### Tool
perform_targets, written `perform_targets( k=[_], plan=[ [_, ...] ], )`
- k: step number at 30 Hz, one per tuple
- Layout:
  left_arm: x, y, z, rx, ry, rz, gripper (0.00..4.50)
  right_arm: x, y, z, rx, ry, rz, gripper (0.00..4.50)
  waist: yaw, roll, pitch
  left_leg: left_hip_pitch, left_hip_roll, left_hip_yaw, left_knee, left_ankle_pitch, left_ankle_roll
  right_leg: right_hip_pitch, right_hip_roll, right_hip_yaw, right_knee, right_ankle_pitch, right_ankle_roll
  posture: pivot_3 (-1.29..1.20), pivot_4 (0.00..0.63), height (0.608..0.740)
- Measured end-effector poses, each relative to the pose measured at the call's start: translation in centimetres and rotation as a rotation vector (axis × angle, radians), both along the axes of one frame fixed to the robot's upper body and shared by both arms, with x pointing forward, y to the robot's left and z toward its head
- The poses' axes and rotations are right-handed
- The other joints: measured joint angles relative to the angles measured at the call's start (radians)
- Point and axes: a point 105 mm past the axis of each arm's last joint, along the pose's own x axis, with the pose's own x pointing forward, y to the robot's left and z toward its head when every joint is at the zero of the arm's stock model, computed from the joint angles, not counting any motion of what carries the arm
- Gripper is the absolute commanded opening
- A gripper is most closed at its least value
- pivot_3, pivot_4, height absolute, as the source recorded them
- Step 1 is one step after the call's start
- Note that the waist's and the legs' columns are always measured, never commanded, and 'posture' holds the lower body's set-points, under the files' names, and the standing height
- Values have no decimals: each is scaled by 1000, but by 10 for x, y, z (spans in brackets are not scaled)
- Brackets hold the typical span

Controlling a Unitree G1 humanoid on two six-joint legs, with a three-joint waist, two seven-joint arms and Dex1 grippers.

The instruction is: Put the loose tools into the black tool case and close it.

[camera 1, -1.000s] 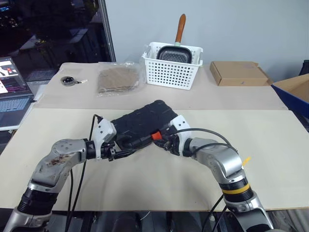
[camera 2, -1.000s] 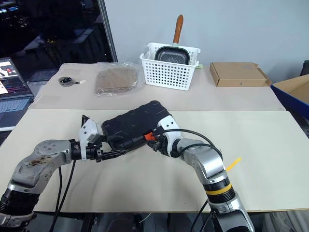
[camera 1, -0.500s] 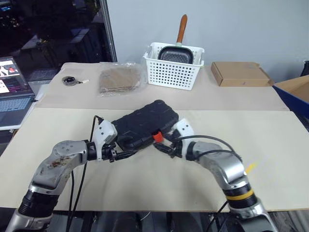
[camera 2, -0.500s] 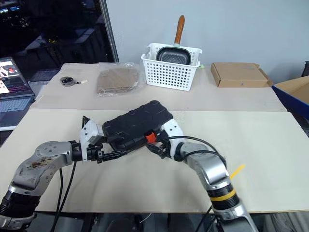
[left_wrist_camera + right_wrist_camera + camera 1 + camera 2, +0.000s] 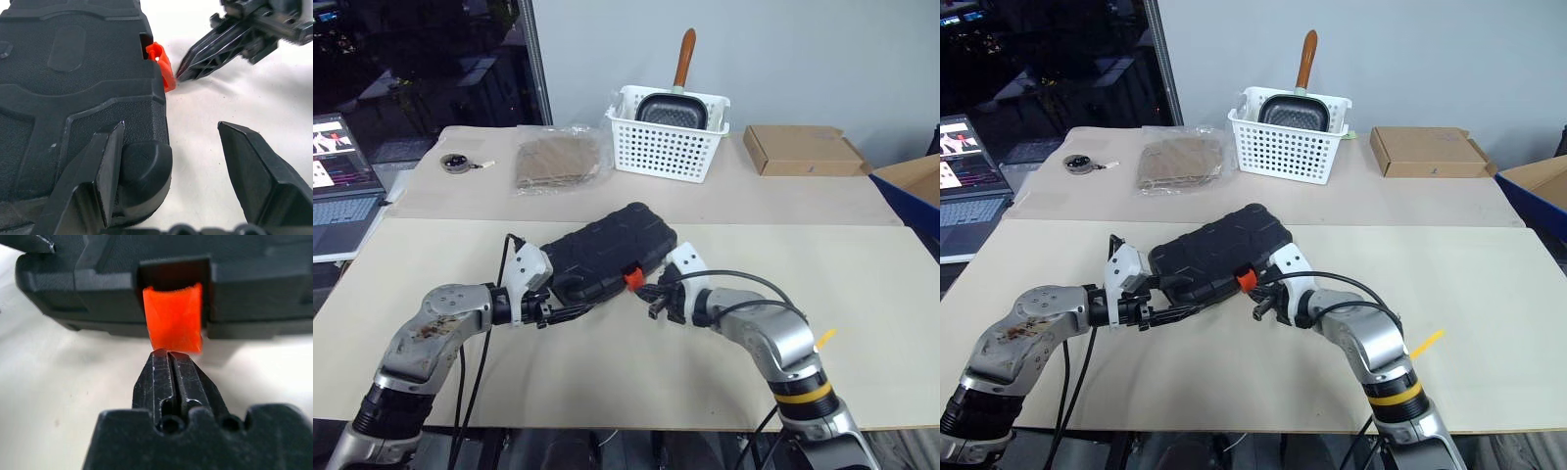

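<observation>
Black tool case (image 5: 610, 253) — centre frame, lid down, rigid moulded plastic, likely slick. Orange latch (image 5: 173, 324) — your pressing point. Right gripper (image 5: 171, 363) pressed together, tip at latch; left gripper (image 5: 168, 142) spread, straddling case corner.

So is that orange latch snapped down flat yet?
No. The orange latch sticks out from the black tool case, its lid down; the shut right tool points at its edge.

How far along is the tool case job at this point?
Mostly done: the black tool case lies closed on the table, with no loose tools around it. In hand: the shut right tool points at the orange latch, which sticks out. The open left tool brackets the case's corner. Left: pressing that latch home.
</observation>
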Motion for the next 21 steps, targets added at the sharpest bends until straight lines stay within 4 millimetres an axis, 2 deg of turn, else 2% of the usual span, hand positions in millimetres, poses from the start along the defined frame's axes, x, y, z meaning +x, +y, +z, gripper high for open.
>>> perform_targets(
  k=[4, 10, 13, 19, 21],
  plan=[
    [1, 0, 0, 4, -2, 3, 3268, 8, 5, -8, -6, 6, -17, 52, -2, 0, 0, 0, 0, 0, 0, 0, 0, 0, 0, 0, 0, 0, 0, 0, 150, 740],
    [1, -1, -1, -3, -4, 8, 3268, 9, 4, -8, -9, -9, -12, 52, -1, 0, 0, 0, 0, 0, 0, 0, 0, 0, 0, 0, 1, 0, 0, 0, 150, 740],
    [1, -1, -1, -5, -6, 8, 3268, 5, -1, -4, -7, -29, -2, 52, 0, 0, 0, 0, 0, 0, 0, 0, 0, 0, 0, 0, 0, 0, 0, 0, 150, 740],
    [1, -1, -1, -5, -6, 15, 3268, -5, -11, 22, 42, -98, 47, 52, 0, 0, 0, 1, 0, 0, 0, 0, 0, 0, 0, 0, 1, 0, 0, 0, 150, 740],
    [1, -1, -1, -6, -5, 16, 3268, -5, -11, 23, 47, -101, 48, 52, 0, 0, 0, 1, 0, 0, 0, 0, 0, 0, 0, 0, 1, 0, 0, 0, 150, 740]
  ],
)
